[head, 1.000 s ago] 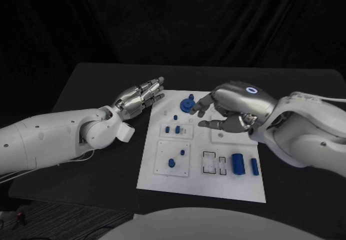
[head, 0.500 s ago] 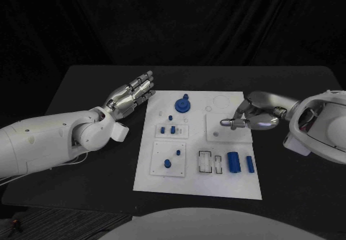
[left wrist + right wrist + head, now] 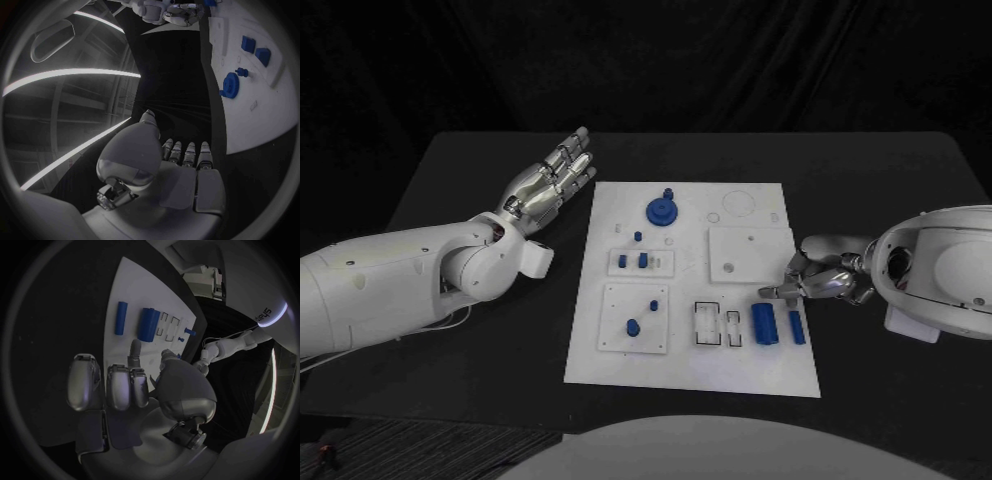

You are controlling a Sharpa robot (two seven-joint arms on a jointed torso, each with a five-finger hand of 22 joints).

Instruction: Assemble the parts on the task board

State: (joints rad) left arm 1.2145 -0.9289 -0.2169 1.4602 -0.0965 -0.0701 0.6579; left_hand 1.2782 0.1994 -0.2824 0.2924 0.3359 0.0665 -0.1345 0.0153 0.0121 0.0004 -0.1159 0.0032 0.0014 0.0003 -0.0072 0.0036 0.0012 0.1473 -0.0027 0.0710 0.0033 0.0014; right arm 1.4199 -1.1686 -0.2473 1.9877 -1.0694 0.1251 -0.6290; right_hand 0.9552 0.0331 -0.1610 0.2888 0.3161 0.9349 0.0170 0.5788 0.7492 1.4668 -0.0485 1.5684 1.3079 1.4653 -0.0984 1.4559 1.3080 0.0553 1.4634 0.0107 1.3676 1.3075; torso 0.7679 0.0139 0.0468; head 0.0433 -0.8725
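Withdrawn toward the white rectangular task board's (image 3: 733,360) near right edge, the silver right hand (image 3: 822,283) hovers beside two blue cylindrical parts (image 3: 764,322), fingers apparently empty, probably lining up a pickup; left hand (image 3: 548,182) open over the black tabletop (image 3: 473,160).

Black table (image 3: 473,380): matte top, bearing the setup, edges visible on all sides in head view. Black backdrop (image 3: 733,60) behind the far edge. Patterned floor (image 3: 401,445) visible past the table's near left corner, with a small dark object on it, unidentifiable.
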